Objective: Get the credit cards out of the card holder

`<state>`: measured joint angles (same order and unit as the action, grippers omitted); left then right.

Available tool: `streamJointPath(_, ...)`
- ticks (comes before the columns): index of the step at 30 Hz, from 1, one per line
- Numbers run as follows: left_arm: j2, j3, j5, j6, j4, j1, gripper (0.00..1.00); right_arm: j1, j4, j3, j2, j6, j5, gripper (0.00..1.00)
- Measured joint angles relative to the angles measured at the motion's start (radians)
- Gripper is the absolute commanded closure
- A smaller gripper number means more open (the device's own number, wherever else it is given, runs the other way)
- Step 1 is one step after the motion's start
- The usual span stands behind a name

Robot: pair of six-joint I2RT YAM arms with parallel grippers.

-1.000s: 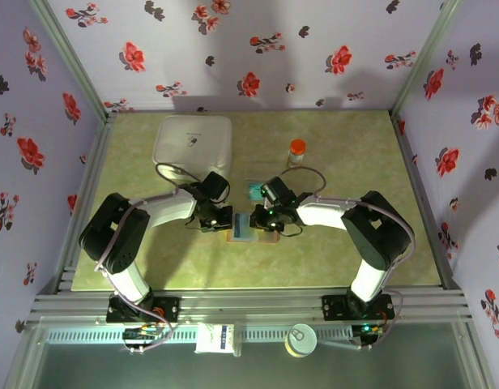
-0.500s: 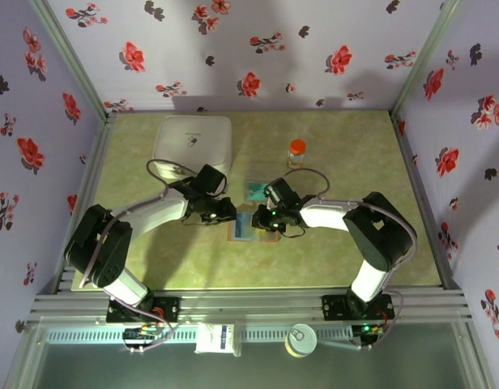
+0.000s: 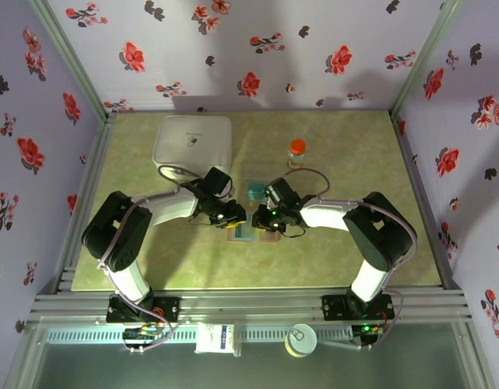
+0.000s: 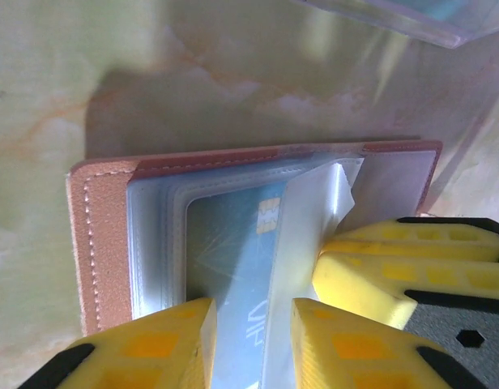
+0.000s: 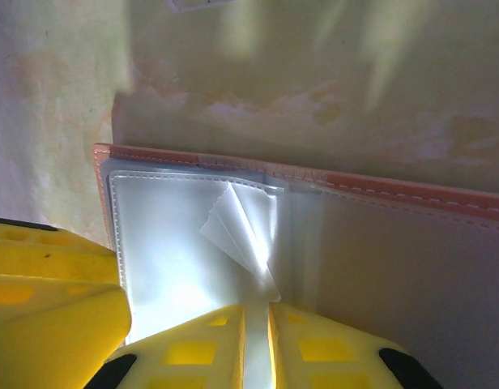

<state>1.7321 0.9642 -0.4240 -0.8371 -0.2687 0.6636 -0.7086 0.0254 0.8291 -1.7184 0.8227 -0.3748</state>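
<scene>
**Asker:** What is hard for you to make out?

**Me:** From above, my left pincer (image 3: 232, 215) and right pincer (image 3: 260, 219) cover only the far left and far right parts of the card holder (image 3: 246, 234). Much of it still shows, at the middle of the table (image 3: 355, 178), slightly toward the near edge. In my left wrist view, my own fingers (image 4: 164, 340) and the frame's bottom edge cut off the lower part of the credit card (image 4: 229, 243). I cannot tell whether more cards sit in the sleeves beneath it.

**Asker:** So what do you count?

**Me:** One blue card with a chip, inside the open holder. One teal rectangle (image 3: 256, 191) in the clear tray (image 4: 411, 20) just beyond the holder, too small to name. One white box (image 3: 193, 142) toward the far left corner. One orange-capped bottle (image 3: 296, 151) toward the far edge.

**Asker:** And your pincers?

**Me:** The left one is released, its fingers parted over the card. The right one is clenched on a loose clear sleeve (image 5: 241, 227) of the holder.
</scene>
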Motion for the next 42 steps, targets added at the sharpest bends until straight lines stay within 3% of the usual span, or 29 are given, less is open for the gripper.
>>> streamJointPath(5, 0.003, 0.000, -0.019, -0.022, 0.041, 0.013, 0.79, 0.001, -0.002, 0.000, 0.000, 0.000, -0.008, 0.82)
streamJointPath(13, 0.003, 0.020, -0.030, -0.027, 0.048, 0.028, 0.78, 0.003, 0.048, -0.005, 0.089, -0.005, 0.016, 0.77)
streamJointPath(24, 0.007, 0.126, -0.029, -0.033, 0.009, 0.087, 0.63, 0.108, 0.291, -0.006, 0.400, -0.071, 0.166, 0.74)
streamJointPath(28, 0.075, 0.206, -0.029, -0.042, 0.010, 0.121, 0.58, 0.161, 0.357, -0.008, 0.482, -0.095, 0.194, 0.73)
streamJointPath(34, 0.181, 0.261, -0.029, -0.045, 0.006, 0.150, 0.53, 0.192, 0.427, -0.024, 0.532, -0.117, 0.211, 0.72)
streamJointPath(42, 0.176, 0.273, -0.028, -0.031, -0.032, 0.140, 0.52, 0.192, 0.439, -0.046, 0.535, -0.112, 0.192, 0.74)
